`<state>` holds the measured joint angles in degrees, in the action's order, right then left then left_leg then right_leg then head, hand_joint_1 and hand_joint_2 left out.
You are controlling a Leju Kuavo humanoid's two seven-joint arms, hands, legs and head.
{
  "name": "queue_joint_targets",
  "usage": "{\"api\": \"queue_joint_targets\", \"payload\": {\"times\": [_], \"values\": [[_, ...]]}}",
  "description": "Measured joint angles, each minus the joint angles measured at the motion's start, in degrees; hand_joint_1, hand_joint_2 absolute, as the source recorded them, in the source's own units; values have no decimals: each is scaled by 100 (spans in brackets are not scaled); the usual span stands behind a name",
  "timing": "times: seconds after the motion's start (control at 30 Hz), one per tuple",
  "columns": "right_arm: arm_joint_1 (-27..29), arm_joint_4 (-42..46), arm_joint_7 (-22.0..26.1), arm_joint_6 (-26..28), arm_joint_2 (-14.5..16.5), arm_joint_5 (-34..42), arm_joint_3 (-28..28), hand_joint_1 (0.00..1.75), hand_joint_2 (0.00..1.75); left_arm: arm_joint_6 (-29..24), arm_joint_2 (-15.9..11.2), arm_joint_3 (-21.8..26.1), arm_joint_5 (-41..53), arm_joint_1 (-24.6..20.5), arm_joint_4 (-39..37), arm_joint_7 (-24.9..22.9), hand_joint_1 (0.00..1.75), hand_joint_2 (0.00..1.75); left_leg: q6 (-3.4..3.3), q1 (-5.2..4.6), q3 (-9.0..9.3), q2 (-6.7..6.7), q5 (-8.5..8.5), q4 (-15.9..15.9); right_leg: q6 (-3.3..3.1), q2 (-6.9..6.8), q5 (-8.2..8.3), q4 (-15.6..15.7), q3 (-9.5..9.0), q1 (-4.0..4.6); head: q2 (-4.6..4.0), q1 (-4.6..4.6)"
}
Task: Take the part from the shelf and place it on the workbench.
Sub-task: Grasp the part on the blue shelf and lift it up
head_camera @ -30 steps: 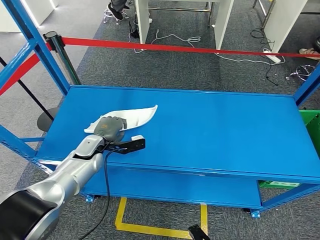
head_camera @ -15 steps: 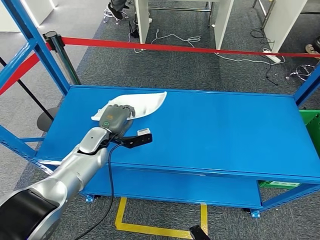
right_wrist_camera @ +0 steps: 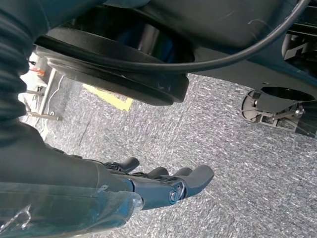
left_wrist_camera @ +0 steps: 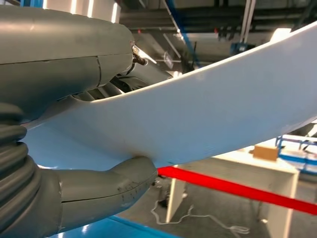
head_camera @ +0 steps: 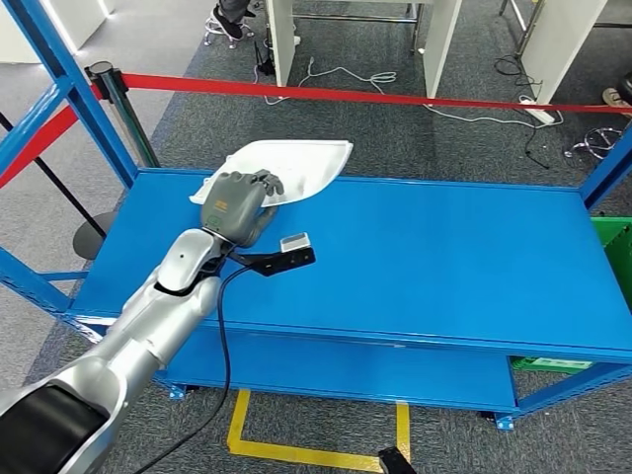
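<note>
We hold the white part (head_camera: 298,163) in our left hand (head_camera: 237,205), in the upper left of the head view, over the far edge of the blue shelf (head_camera: 447,257). The fingers (head_camera: 269,183) wrap over the part's near edge, and its long pointed end reaches toward the upper middle of the frame, across the grey carpet (head_camera: 387,133) behind the shelf. In the left wrist view the part (left_wrist_camera: 209,114) runs as a broad curved white band from lower left to upper right, clamped between the thick grey thumb (left_wrist_camera: 108,186) below it and the darker fingers (left_wrist_camera: 112,89) above.

Our right hand (right_wrist_camera: 164,186) hangs over the grey floor (right_wrist_camera: 232,163) in the right wrist view, holding nothing, its dark fingers (right_wrist_camera: 194,176) stretched out and lying close side by side.

A red barrier tape (head_camera: 357,96) crosses the upper part of the head view.
</note>
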<state>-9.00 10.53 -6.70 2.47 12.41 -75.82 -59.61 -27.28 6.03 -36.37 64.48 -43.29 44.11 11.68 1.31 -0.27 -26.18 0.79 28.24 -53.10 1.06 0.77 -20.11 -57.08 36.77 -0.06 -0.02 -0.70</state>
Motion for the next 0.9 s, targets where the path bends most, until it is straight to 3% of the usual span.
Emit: {"api": "queue_joint_targets", "payload": {"times": [0.27, 0.53, 0.63, 0.73, 0.8, 0.9], "values": [[13, 0, 20, 11, 0, 48, -39, 0, 175, -2, -98, -103, -32, 201, 497, -25, 175, 175, -1, 0, 0, 0, 1, 0, 0, 0, 0, 0, 0, -1, 0, -1], [54, 0, 85, 75, -1, 126, -174, 0, 175, -33, -203, -228, -132, 846, 1195, -200, 175, 175, -39, -15, -10, -2, 26, -37, 16, 2, 2, 10, -1, -14, 0, 2], [58, 0, 97, 84, -2, 131, -197, 0, 175, -31, -252, -271, -152, 943, 1326, -206, 175, 175, -73, -27, -28, -2, 27, -67, 52, 2, 18, 16, -2, -28, 0, 2], [58, 2, 108, 89, -8, 131, -213, 0, 175, -30, -273, -301, -157, 970, 1430, -206, 175, 175, -149, -3, -18, -17, -73, -7, 128, -1, 28, 32, 21, -28, 0, -1], [53, 5, 118, 92, -16, 131, -216, 0, 175, -31, -276, -311, -165, 977, 1474, -206, 175, 175, -189, 44, -5, -40, -153, 65, 176, -13, -185, -258, 161, -18, 0, -31], [11, 7, 131, 92, -25, 143, -244, 0, 175, -31, -293, -321, -171, 1039, 1486, -206, 175, 175, -194, 56, -9, -76, -160, 62, 242, -30, -647, -1302, 552, -51, 0, -57]]}}
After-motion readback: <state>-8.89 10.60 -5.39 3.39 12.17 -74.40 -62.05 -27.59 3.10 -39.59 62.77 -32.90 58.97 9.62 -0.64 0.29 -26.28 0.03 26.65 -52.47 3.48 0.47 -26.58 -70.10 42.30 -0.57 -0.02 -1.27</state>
